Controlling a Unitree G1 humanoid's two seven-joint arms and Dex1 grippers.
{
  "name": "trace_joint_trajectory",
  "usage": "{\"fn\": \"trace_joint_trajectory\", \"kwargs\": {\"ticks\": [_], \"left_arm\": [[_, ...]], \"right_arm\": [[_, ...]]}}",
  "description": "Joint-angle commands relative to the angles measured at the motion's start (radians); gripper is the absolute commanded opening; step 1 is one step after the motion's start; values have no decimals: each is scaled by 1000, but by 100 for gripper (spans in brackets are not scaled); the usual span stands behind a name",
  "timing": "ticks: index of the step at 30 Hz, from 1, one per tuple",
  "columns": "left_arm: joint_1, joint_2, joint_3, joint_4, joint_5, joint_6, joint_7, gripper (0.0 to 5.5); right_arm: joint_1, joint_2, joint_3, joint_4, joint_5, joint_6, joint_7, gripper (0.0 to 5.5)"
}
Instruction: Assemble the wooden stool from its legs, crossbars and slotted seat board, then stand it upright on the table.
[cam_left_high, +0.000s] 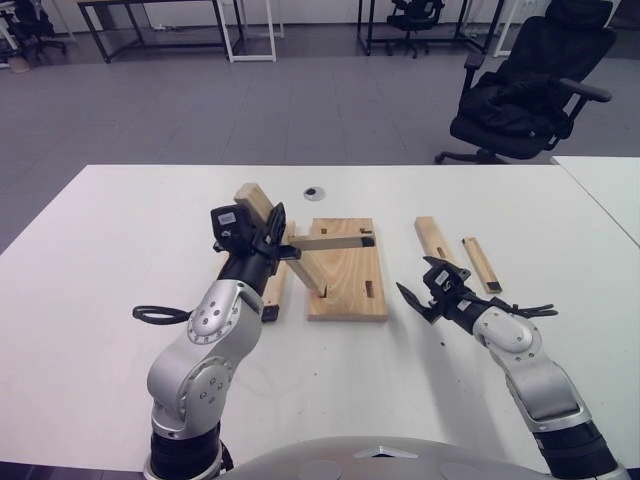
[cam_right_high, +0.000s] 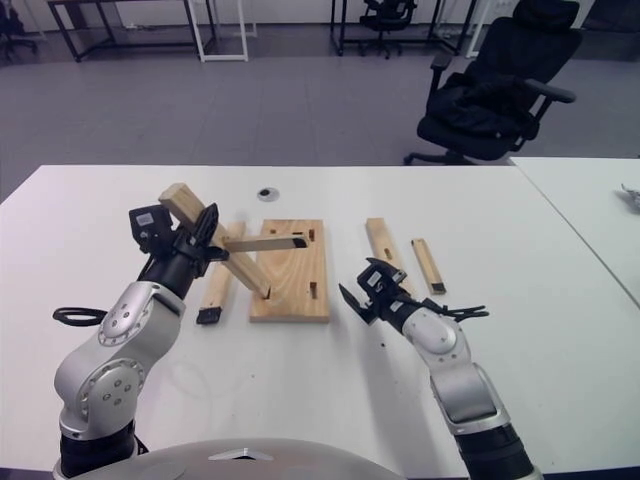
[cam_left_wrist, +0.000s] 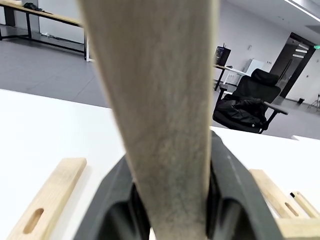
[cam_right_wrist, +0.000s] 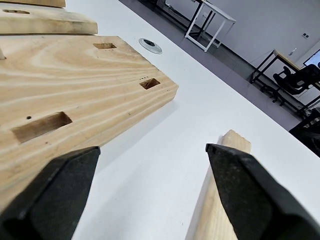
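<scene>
The left gripper (cam_left_high: 274, 238) is clamping a tilted leg (cam_left_high: 256, 203) over the seat board (cam_left_high: 352, 285). The right gripper (cam_left_high: 420, 285) is hanging open just beside that board.

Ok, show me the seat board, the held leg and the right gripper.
seat board (cam_left_high: 345, 300): left eye view, bare front part
held leg (cam_left_high: 255, 200): left eye view, raised end
right gripper (cam_right_wrist: 152, 149): right wrist view, between fingertips
</scene>
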Motion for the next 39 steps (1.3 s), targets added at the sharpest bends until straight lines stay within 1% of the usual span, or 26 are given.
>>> {"fn": "trace_joint_trajectory", "kwargs": {"ticks": [1,5,8,11,14,17,21,23,26,31,34,36,37,39], "left_arm": [[44,-24,21,38,39,138,64,102],[49,-82,63,17,36,172,94,102],[44,-116,90,16,44,184,105,102],[11,-108,103,20,55,203,96,102],[32,-104,101,28,80,207,85,102],[67,-65,69,53,127,173,50,102],[64,63,-102,155,244,89,-66,102],[74,86,-153,196,305,41,-85,102],[84,76,-184,257,354,-30,-98,105],[28,17,-186,293,368,-110,-108,105],[34,0,-182,312,368,-121,-126,105],[32,-11,-177,314,369,-140,-135,105],[29,-19,-174,310,373,-152,-140,143],[23,-35,-168,297,376,-176,-157,183]], "right_arm": [[-17,3,34,-8,-31,9,-5,395],[-10,-9,104,31,-85,-5,9,395],[-40,32,151,63,-92,-15,11,395],[-64,79,178,76,-95,-7,-4,395],[-53,94,196,66,-98,-13,-8,395],[-37,95,182,51,-91,-18,-7,395],[-30,65,87,52,-63,-18,-19,395],[-39,46,45,75,-63,-23,-26,395],[-50,34,9,105,-73,-34,-38,395],[-71,45,8,135,-77,-67,-42,395],[-93,75,-12,80,42,-86,32,395],[-117,85,-23,27,169,-48,120,395],[-141,77,-16,12,224,-29,177,395],[-218,49,9,36,277,-7,276,395]]}}
